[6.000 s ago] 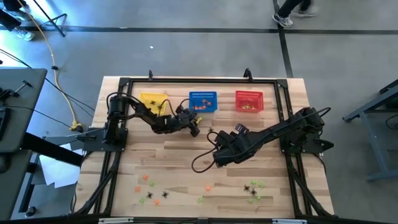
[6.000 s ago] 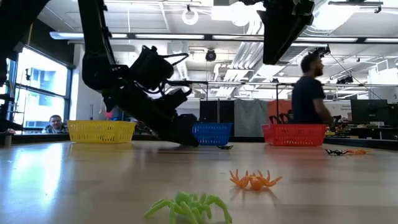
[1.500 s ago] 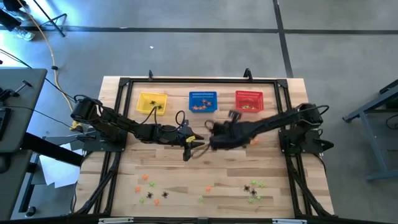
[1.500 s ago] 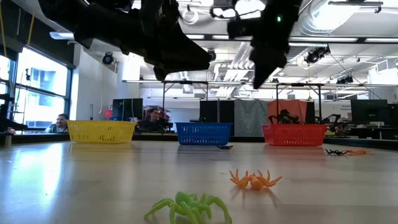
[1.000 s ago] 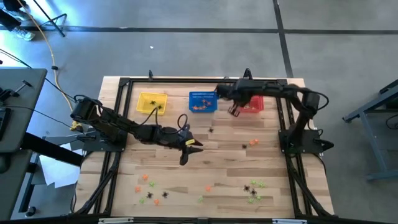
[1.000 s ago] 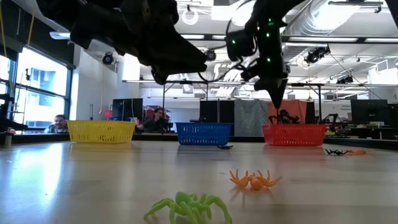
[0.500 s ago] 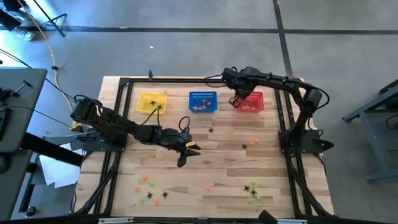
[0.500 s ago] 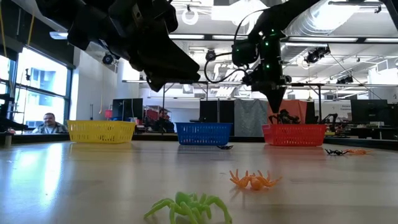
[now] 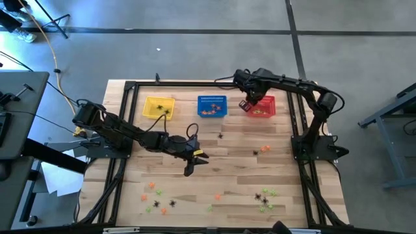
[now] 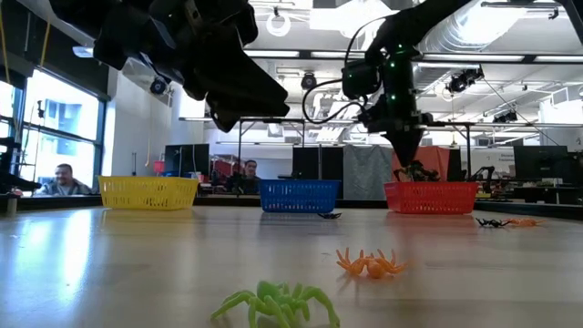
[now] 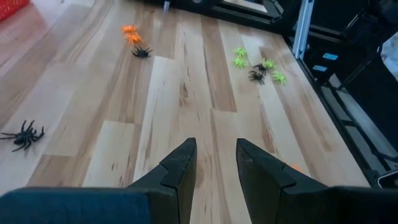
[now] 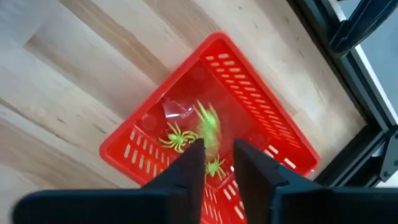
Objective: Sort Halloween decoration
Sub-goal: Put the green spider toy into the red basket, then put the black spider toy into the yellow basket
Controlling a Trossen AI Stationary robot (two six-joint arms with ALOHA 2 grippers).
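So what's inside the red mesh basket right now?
Light green plastic spiders lie in the red mesh basket; one blurred green spider shows by the right gripper, which hides part of the floor.

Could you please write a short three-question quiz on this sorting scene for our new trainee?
1. True or false: the right gripper is above the red basket.
2. What colour are the spiders lying in that basket? A orange, B green, C black.
3. What does the left gripper hold?

Key: 1 true. 2 B. 3 Nothing; its fingers are apart over bare table, with a black spider off to one side.
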